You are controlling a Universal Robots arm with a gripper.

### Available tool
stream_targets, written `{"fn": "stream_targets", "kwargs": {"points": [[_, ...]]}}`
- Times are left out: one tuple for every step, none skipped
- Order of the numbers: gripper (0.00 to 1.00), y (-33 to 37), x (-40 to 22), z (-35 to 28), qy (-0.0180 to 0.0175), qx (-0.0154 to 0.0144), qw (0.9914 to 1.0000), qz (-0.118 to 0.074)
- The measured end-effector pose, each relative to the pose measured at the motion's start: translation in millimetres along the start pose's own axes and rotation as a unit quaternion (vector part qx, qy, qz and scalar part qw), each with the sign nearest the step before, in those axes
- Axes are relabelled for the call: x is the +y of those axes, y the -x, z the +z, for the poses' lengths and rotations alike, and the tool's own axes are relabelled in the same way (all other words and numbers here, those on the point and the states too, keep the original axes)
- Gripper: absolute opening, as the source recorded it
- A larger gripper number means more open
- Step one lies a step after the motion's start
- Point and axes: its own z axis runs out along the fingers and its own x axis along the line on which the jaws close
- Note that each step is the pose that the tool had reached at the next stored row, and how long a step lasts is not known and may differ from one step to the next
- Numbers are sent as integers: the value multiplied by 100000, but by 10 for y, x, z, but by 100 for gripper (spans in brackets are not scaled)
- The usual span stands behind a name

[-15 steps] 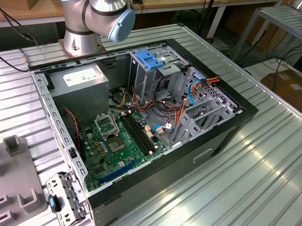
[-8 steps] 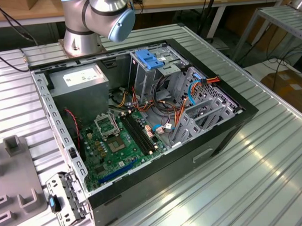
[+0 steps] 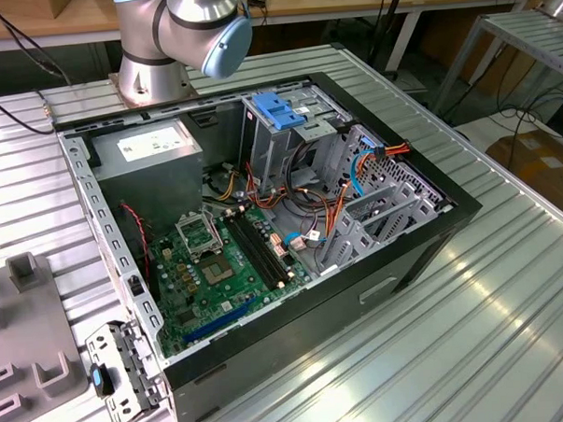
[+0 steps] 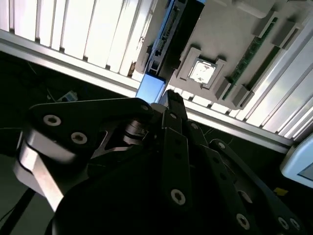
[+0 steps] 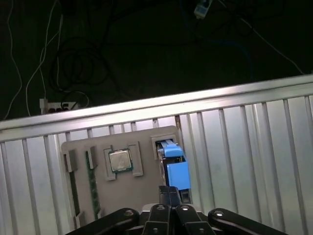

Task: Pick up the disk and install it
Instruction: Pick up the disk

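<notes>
Now, the gripper point(image 5: 170, 192), fingers pinched together on nothing, hangs right at the disk point(image 5: 176, 171), which stands on edge in the grey holder point(image 5: 144, 188), itself at eight o'clock from the computer case point(image 3: 263, 221) in the exterior view.

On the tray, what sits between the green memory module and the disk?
A square processor chip in its own recess, seen in the first wrist view.
</notes>
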Motion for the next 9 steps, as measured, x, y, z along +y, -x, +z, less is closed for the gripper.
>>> {"fn": "stream_targets", "kwargs": {"points": [[11, 0, 0, 0, -12, 9, 99998, -637], [11, 0, 0, 0, -41, 22, 99982, -1894], [11, 0, 0, 0, -54, 36, 99960, -2812], [11, 0, 0, 0, -67, 43, 99940, -3452], [11, 0, 0, 0, -81, 47, 99924, -3898], [11, 0, 0, 0, -87, 55, 99905, -4356], [11, 0, 0, 0, -97, 62, 99884, -4819], [11, 0, 0, 0, -106, 66, 99862, -5250], [11, 0, 0, 0, -116, 71, 99836, -5727]]}}
